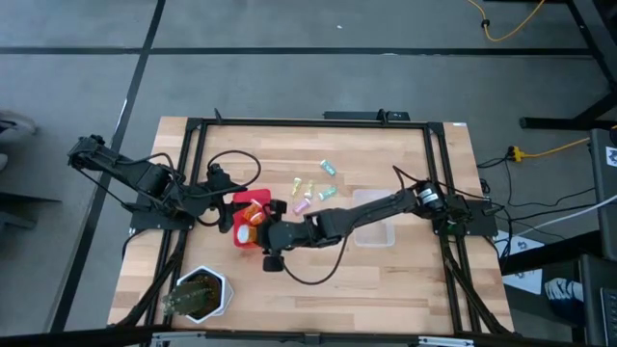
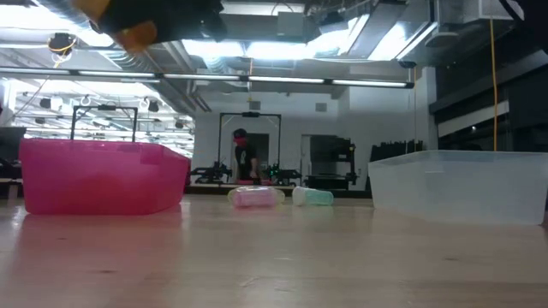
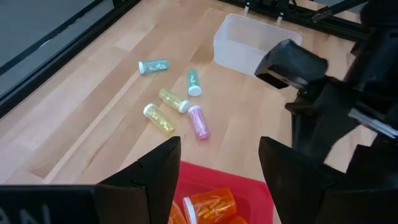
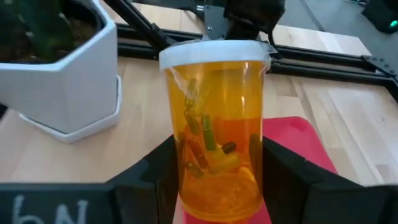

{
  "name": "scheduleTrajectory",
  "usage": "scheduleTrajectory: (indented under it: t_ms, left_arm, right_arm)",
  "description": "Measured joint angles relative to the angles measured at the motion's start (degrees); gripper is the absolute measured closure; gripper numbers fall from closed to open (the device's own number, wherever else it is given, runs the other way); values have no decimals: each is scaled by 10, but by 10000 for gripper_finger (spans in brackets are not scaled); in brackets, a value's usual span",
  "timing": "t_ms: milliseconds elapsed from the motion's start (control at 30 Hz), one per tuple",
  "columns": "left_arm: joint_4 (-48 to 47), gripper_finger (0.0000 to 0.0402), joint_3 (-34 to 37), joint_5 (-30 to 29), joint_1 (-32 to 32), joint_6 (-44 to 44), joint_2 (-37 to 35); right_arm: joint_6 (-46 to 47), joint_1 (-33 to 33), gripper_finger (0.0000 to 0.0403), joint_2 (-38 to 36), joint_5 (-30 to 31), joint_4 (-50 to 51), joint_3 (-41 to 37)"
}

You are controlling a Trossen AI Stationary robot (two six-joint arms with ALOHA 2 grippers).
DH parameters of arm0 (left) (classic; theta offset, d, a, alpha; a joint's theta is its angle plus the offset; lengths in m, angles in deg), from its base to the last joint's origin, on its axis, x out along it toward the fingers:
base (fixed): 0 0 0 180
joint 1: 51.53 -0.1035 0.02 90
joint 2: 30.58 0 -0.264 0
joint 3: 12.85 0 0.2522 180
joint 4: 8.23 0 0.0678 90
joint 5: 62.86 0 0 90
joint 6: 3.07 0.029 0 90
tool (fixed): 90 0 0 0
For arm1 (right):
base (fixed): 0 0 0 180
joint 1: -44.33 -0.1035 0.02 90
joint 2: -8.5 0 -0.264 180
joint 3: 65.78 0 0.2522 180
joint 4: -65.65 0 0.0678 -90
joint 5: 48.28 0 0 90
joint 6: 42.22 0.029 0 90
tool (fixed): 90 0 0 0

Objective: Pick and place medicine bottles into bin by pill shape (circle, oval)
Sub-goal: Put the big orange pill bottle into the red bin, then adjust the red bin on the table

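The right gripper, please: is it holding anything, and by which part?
Yes. The right gripper holds an orange medicine bottle upright by the lower part of its body, white cap on top, above the pink bin. The left gripper is open and holds nothing.

Pale planked wood for the table point(image 1: 386, 280), smooth with a low sheen; glossy translucent orange plastic with a matt white cap for the bottle point(image 4: 216, 127) clamped between matt black fingers point(image 4: 152, 180) of the right gripper point(image 4: 217, 186). Beside that bottle, glossy pink plastic for the bin point(image 2: 103, 175); farther off, frosted clear plastic for the other bin point(image 2: 462, 184); smooth white hexagonal pot point(image 4: 68, 84); small pastel plastic vials point(image 3: 174, 109).
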Motion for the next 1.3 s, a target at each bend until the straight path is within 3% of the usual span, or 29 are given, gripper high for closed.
scheduleTrajectory:
  t_ms: [433,800,967,1100,1300]
  left_arm:
    - [0,190,0,0,0,0,0]
    - [0,190,0,0,0,3,0]
    - [-2,190,0,0,0,-6,0]
    - [-33,190,0,7,0,-49,0]
    - [-176,190,0,106,1,-169,0]
  right_arm:
    - [0,16,180,0,-2,-27,0]
    - [14,16,176,-1,-2,-3,0]
    - [47,13,180,-33,0,104,-1]
    - [75,4,192,-64,33,256,0]
    - [185,-18,202,-112,94,518,-1]
